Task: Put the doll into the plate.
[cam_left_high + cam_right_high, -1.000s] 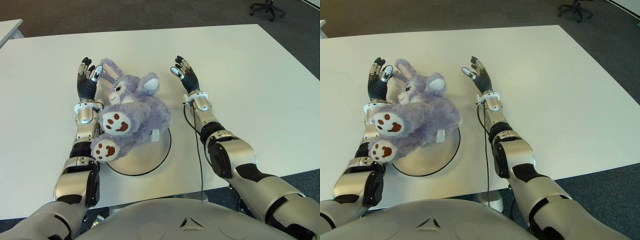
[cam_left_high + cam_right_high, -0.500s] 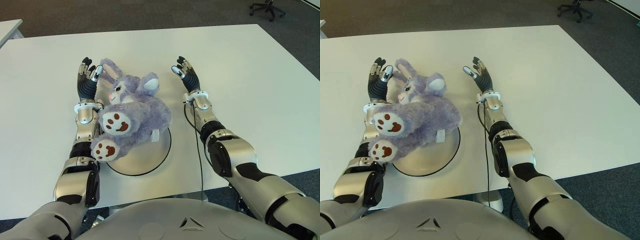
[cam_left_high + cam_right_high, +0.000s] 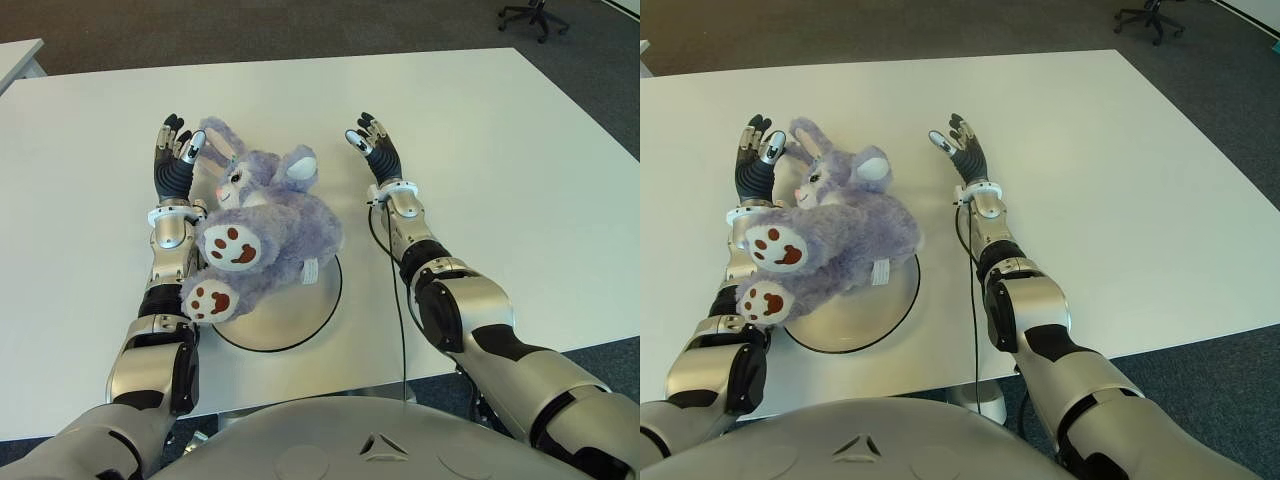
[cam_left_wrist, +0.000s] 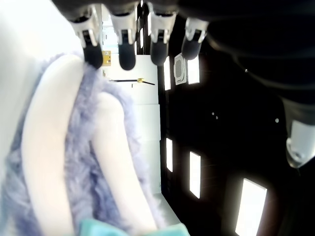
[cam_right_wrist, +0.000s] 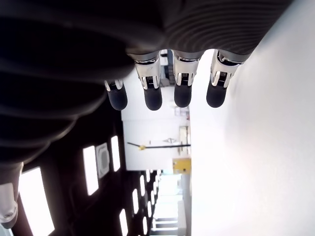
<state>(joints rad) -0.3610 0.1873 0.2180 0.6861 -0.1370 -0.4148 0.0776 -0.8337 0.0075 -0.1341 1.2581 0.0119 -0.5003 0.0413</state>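
A purple plush rabbit doll (image 3: 265, 235) with white paws lies on its side, its body over the far left part of a round white plate (image 3: 290, 320) and its head and ears on the table beyond the rim. My left hand (image 3: 175, 165) is open, fingers straight, just left of the doll's head; its wrist view shows a doll ear (image 4: 54, 147) close beside the fingers. My right hand (image 3: 372, 150) is open to the right of the doll, apart from it, holding nothing.
The white table (image 3: 500, 160) spreads wide to the right and beyond the hands. A black cable (image 3: 398, 310) runs along my right forearm over the table edge. An office chair (image 3: 535, 15) stands on the dark floor at the far right.
My right hand has drifted slightly to the right, away from the doll. The doll and my left hand have not moved.
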